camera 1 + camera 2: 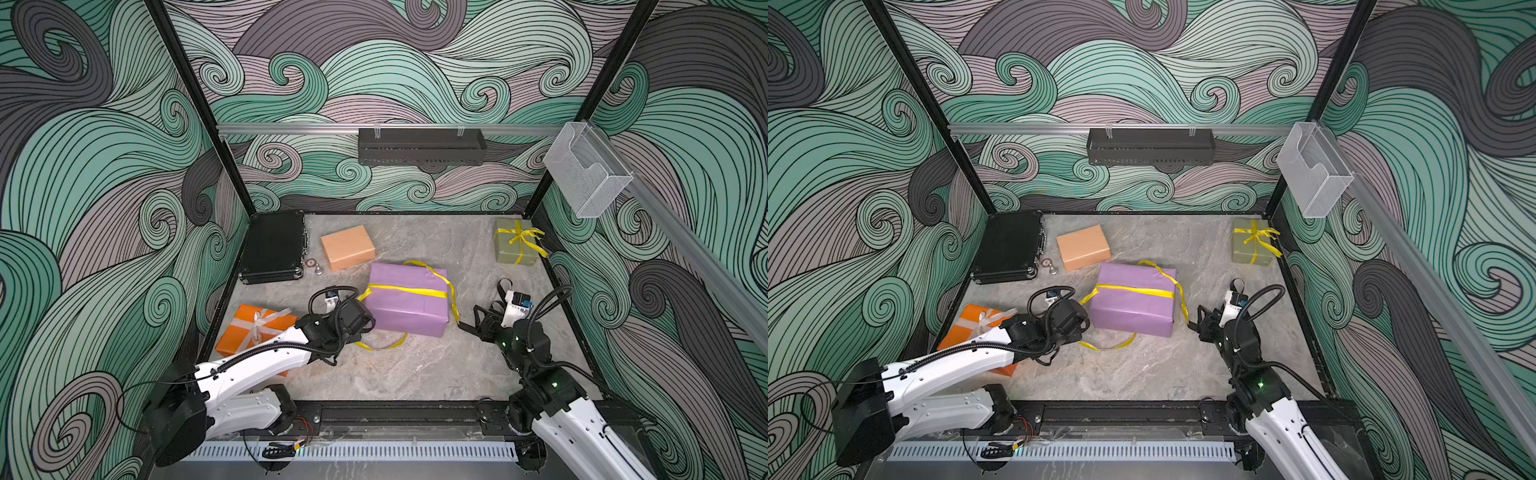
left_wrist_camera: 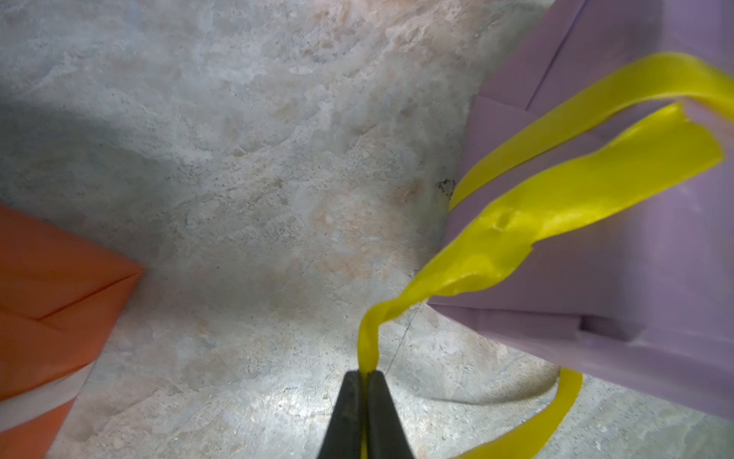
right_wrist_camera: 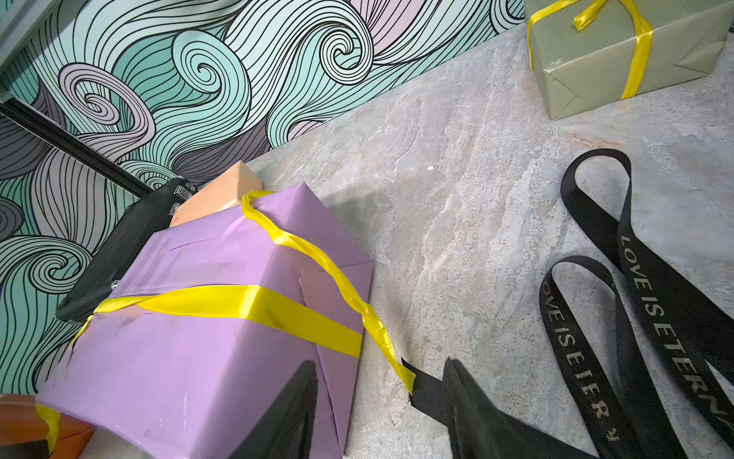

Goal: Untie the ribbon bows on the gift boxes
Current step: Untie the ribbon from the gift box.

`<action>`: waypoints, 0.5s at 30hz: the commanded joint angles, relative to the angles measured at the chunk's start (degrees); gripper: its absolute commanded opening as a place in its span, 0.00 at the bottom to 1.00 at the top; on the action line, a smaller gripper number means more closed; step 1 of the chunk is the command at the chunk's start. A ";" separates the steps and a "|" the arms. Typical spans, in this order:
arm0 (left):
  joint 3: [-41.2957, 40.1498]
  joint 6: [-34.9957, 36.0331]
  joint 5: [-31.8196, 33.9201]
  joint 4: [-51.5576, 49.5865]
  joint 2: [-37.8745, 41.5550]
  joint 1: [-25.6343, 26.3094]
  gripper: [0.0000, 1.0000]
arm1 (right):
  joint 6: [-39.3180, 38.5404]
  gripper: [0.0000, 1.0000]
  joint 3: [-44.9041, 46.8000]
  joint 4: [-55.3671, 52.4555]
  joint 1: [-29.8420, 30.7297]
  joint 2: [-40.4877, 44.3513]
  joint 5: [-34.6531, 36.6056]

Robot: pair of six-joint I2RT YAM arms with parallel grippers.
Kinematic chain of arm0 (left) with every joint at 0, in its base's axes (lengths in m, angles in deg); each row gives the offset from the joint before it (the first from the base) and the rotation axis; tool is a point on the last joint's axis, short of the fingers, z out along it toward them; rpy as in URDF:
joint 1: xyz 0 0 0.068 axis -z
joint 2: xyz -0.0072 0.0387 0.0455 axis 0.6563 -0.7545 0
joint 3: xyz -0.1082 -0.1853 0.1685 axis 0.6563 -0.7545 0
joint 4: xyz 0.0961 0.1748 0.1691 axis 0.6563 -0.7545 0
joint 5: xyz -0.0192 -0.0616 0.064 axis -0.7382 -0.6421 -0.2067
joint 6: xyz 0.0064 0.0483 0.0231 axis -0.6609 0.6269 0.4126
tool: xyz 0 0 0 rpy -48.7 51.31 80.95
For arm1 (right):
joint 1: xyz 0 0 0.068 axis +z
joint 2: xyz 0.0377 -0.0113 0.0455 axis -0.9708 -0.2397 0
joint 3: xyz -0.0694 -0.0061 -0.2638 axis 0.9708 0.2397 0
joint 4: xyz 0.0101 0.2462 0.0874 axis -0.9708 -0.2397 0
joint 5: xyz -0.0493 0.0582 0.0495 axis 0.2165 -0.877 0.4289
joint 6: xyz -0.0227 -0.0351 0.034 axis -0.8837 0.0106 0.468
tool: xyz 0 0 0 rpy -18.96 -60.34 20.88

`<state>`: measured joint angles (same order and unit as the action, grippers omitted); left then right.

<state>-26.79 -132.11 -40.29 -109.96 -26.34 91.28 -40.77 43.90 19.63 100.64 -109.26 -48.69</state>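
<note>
The purple gift box (image 1: 409, 305) lies mid-table, its bow undone. Its yellow ribbon (image 1: 405, 289) still bands the top, and a loose tail curls onto the table in front. My left gripper (image 2: 365, 375) is shut on that yellow ribbon (image 2: 556, 206) beside the box's left corner. My right gripper (image 3: 381, 365) stands open at the box's right corner, with the ribbon's other end (image 3: 405, 377) lying beyond its jaws. A black lettered ribbon (image 3: 635, 298) lies loose beside it. The orange box (image 1: 245, 332) keeps its white bow (image 1: 259, 322). The olive-green box (image 1: 513, 247) keeps its yellow bow (image 1: 521, 237). The tan-peach box (image 1: 347, 247) shows no ribbon.
A black hard case (image 1: 274, 247) lies at the back left, with two small metal pieces (image 1: 316, 266) next to it. A black shelf (image 1: 419, 147) hangs on the back wall and a clear holder (image 1: 586, 170) on the right wall. Patterned walls close in three sides.
</note>
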 commanded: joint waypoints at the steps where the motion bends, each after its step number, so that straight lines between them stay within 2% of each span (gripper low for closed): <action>1: -0.20 -5.16 -0.64 -0.64 -0.92 -0.51 0.21 | 0.17 0.53 0.59 0.39 -0.18 0.44 -0.26; 6: 0.37 -4.28 -0.90 -0.25 -1.54 -1.40 0.32 | 0.29 0.53 0.54 0.40 -0.21 0.49 -0.41; 10: 0.17 -3.06 -4.12 1.76 -1.77 -3.53 0.36 | 0.27 0.53 0.55 0.38 -0.17 0.55 -0.31; 13: 3.08 1.30 -3.41 0.46 -0.75 -4.29 0.50 | 0.29 0.53 0.68 0.30 -0.22 0.55 -0.31; 15: 6.13 5.59 -2.66 -0.88 0.56 -4.38 0.64 | 0.42 0.53 0.68 0.30 -0.17 0.51 -0.24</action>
<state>-25.67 -131.92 -43.78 -109.42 -27.66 87.37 -40.77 43.96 19.63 100.64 -109.21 -48.71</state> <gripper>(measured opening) 0.594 0.533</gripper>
